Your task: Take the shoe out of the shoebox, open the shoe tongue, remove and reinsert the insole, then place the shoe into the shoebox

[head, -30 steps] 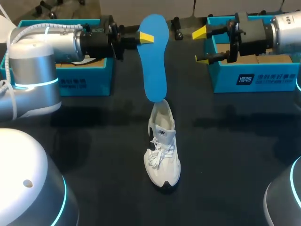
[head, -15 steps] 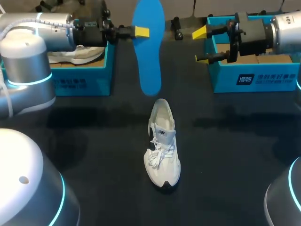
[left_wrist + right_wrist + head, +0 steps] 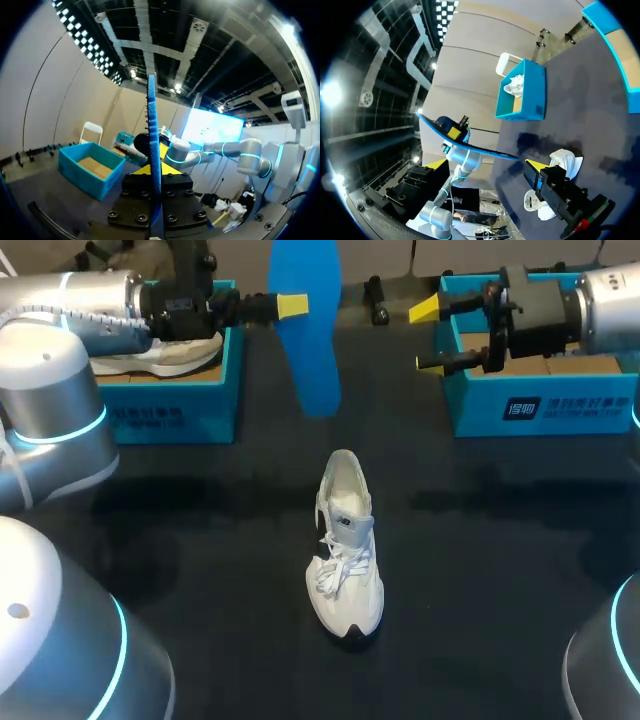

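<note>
Head view – the left gripper (image 3: pixel 290 306) is clamping the blue insole (image 3: pixel 308 335) from both sides. It is holding it in the air, hanging down over the far middle of the table (image 3: pixel 200 540). The white sneaker (image 3: pixel 346 545) is standing upright at mid-table, toe toward the near edge, apart from the insole. The right gripper (image 3: pixel 428 337) is hovering at far right with fingers spread and nothing between them, beside the right shoebox (image 3: pixel 540 405). The left shoebox (image 3: pixel 175 410) is holding a second sneaker (image 3: pixel 155 358).

Left wrist view – the insole (image 3: pixel 151 145) is showing edge-on, gripped between the fingers, with the right shoebox (image 3: pixel 90 170) ahead.

Right wrist view – the right gripper (image 3: pixel 484 164) is staying released. Ahead, the left gripper (image 3: pixel 452 132) is gripping the insole (image 3: pixel 470 147). The sneaker (image 3: pixel 564 160) is standing below it on the table, and the left shoebox (image 3: pixel 522 97) is lying beyond.
</note>
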Available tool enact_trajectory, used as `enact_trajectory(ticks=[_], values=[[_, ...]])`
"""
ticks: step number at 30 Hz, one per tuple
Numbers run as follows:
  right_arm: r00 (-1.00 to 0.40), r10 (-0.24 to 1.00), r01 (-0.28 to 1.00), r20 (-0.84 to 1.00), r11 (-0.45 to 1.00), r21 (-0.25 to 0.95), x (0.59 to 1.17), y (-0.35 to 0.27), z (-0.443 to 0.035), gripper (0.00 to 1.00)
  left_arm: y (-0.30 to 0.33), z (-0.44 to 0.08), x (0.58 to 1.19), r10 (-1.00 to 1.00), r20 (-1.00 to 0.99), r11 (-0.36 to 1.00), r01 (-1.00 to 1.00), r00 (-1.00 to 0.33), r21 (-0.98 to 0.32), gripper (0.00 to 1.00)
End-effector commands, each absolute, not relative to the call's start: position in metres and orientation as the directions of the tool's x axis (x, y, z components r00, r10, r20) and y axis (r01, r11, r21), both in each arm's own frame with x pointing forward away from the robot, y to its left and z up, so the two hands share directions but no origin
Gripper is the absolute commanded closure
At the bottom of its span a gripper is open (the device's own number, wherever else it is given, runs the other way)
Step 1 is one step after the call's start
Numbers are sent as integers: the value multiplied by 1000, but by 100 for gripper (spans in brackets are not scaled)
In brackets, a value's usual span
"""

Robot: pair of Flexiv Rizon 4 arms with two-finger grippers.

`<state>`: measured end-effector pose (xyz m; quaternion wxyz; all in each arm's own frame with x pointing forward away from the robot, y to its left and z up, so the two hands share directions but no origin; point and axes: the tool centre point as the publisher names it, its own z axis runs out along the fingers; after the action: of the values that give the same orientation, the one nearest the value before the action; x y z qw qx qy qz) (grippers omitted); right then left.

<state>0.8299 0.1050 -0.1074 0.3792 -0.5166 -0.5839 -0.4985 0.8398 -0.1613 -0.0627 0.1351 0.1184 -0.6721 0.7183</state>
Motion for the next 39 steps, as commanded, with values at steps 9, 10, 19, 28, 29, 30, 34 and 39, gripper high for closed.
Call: enact_trajectory(ticks=[9,10,19,28,29,30,34,39], values=[[-179,224,981,958,-31,191,831,106,-108,0,-160,-66,837,105,-214,-55,209,-971,-976,100],[-179,224,981,958,-31,191,831,106,-108,0,-160,-66,837,105,-214,-55,209,-971,-976,100],[-179,224,981,958,-31,191,831,106,-108,0,-160,-66,837,105,-214,-55,209,-971,-976,100],[-179,224,981,958,-31,191,831,106,-108,0,-159,-69,837,95,-474,-31,473,-876,-881,100],[-179,224,981,958,-31,191,831,106,-108,0,-158,-69,837,88,-521,-29,520,-849,-854,100],[-179,224,981,958,-31,191,831,106,-108,0,-157,-69,838,76,-562,-25,562,-824,-827,100],[-179,224,981,958,-31,191,831,106,-108,0,-155,-73,840,73,-738,-5,740,-670,-672,100],[-179,224,981,958,-31,191,831,106,-108,0,-156,-85,840,94,-919,20,924,-383,-383,100]])
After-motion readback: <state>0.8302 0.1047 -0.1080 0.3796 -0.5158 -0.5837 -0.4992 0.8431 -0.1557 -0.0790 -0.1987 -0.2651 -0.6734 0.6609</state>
